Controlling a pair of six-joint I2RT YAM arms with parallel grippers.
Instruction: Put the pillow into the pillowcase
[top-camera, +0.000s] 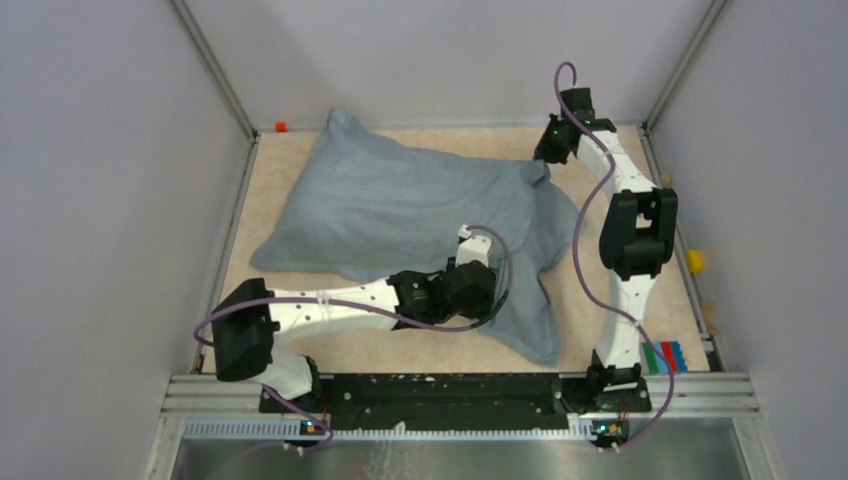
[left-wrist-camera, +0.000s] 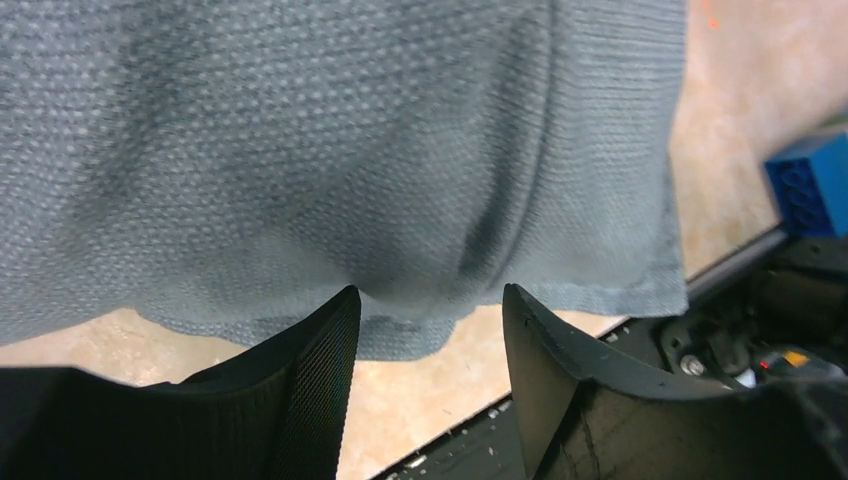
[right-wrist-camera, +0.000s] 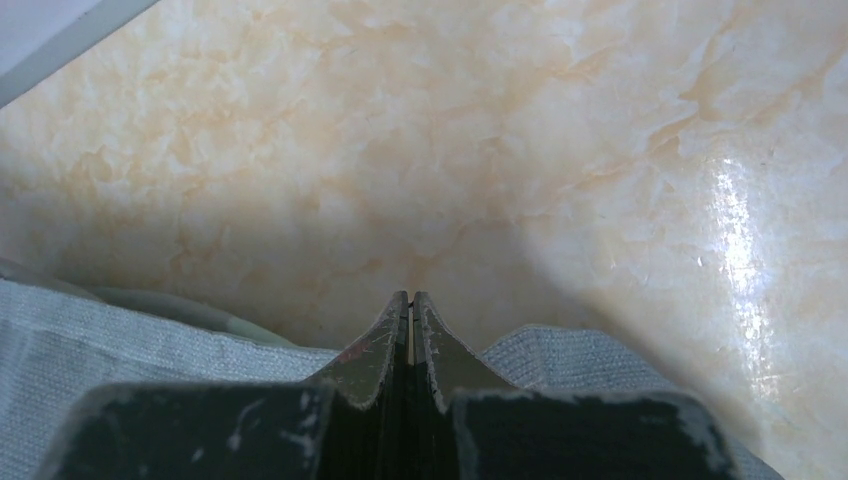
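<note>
Pillowcase (top-camera: 400, 210) grey-blue, wrinkled, bulging | left pincer (left-wrist-camera: 430, 295) spread | right pincer (right-wrist-camera: 411, 297) pressed together

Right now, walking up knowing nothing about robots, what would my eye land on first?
A big wrinkled grey-blue cloth pillowcase sprawls, plump, across the far and middle part of the beige marbled tabletop. The left arm's black fingers stand open at its near hem, while the right arm's fingers are pressed shut at its far right corner.
</note>
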